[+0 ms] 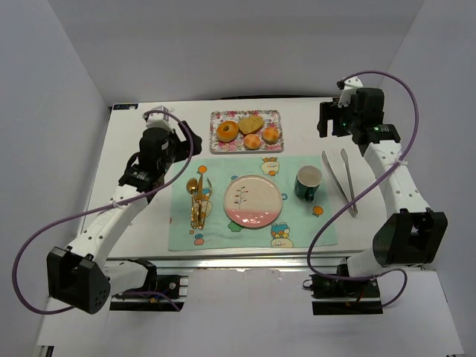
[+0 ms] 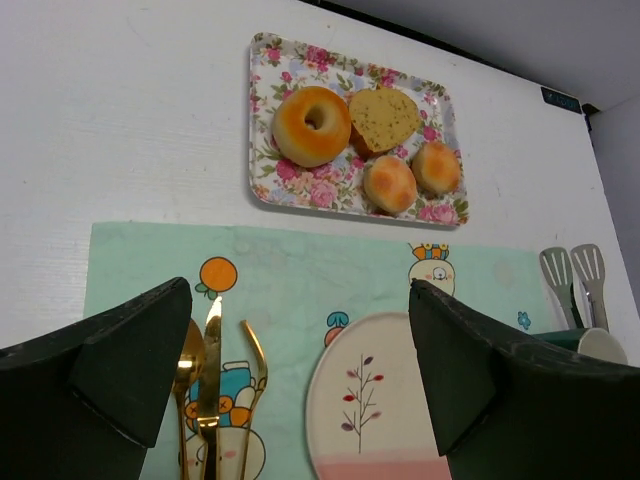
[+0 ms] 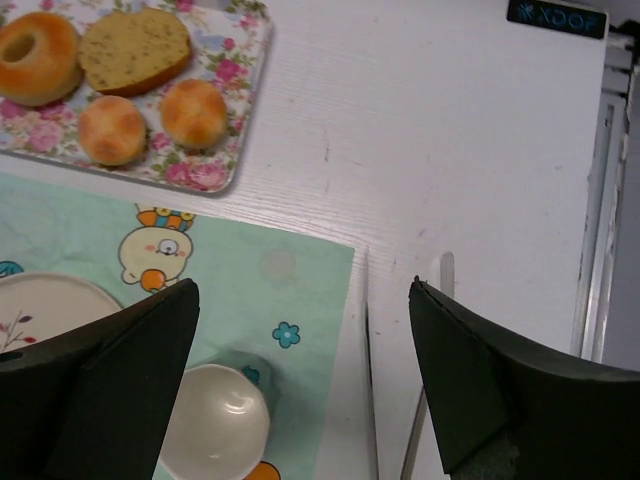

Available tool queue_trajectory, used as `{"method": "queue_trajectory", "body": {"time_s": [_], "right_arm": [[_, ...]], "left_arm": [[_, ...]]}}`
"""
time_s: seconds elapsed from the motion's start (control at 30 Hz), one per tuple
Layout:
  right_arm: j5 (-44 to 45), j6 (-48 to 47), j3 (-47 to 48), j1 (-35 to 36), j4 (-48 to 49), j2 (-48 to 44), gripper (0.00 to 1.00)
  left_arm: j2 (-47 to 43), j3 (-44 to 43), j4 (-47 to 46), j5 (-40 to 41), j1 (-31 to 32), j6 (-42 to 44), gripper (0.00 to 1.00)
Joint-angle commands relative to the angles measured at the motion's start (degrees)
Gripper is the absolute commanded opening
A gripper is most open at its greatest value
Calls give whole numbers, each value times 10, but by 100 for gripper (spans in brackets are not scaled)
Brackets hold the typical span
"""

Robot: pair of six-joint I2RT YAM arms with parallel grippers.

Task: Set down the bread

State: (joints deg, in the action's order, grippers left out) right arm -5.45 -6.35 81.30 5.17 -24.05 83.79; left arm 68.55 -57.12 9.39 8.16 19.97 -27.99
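A floral tray (image 1: pixel 217 141) at the back holds a bagel (image 1: pixel 227 131), a flat bread slice (image 1: pixel 251 123) and two round rolls (image 1: pixel 271 134). They also show in the left wrist view, with the bagel (image 2: pixel 311 125) left of the slice (image 2: pixel 383 117), and in the right wrist view (image 3: pixel 136 49). A pink-and-white plate (image 1: pixel 252 201) lies empty on the green placemat (image 1: pixel 297 223). My left gripper (image 1: pixel 186 137) is open and empty, left of the tray. My right gripper (image 1: pixel 327 119) is open and empty, right of the tray.
A green mug (image 1: pixel 308 183) stands right of the plate. Metal tongs (image 1: pixel 340 181) lie on the bare table right of the placemat. Gold cutlery (image 1: pixel 197 201) lies left of the plate. White walls enclose the table.
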Motion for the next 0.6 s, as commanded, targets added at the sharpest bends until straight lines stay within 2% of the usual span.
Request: {"method": "queue_trajectory", "body": {"time_s": [0.0,0.03,0.07,0.1,0.13,0.17,0.23,0.27,0.3,0.33,0.37,0.4,0.43,0.47,0.53,0.57], "right_arm": [[24,13,22,-25,-21,8,89],[-6,6,23,-51,-24,7,89],[-94,-21,25,-79,-31,8,89],[-136,-47,30,-96,-55,8,88],[-169,-68,29,-127,-64,9,73],[-223,-90,26,-141,-71,12,55],[-245,-93,19,-175,-83,21,0],[-261,-103,12,-184,-85,23,0],[-276,-117,5,-193,-91,25,0],[-283,-127,-13,-205,-93,26,0],[-282,-139,-25,-209,-93,25,3],[-280,-168,-54,-211,-93,24,29],[-270,-177,-54,-210,-93,24,53],[-239,-183,-88,-211,-84,23,67],[-205,-178,-122,-211,-45,16,77],[-146,-163,-160,-210,-21,6,89]], "left_arm": [[-30,7,-12,14,-5,-13,98],[-29,7,-13,17,-5,-15,98],[-26,7,-11,19,-5,-15,97],[-25,1,-8,19,-5,-13,94],[-23,-1,-6,19,-5,-11,89],[-19,-4,-7,15,-6,-7,65],[-16,-12,-5,12,-7,-6,23],[-11,-15,-4,11,-8,-4,8],[-10,-18,-4,7,-8,-3,0],[-8,-18,-6,5,-9,-3,0],[-7,-17,-13,1,-10,-3,0],[-2,-18,-14,-6,-11,-3,8],[0,-19,-14,-9,-11,-3,25],[2,-19,-15,-11,-11,-3,44],[3,-16,-19,-18,-11,-5,76],[2,-9,-27,-24,-11,-8,81]]}}
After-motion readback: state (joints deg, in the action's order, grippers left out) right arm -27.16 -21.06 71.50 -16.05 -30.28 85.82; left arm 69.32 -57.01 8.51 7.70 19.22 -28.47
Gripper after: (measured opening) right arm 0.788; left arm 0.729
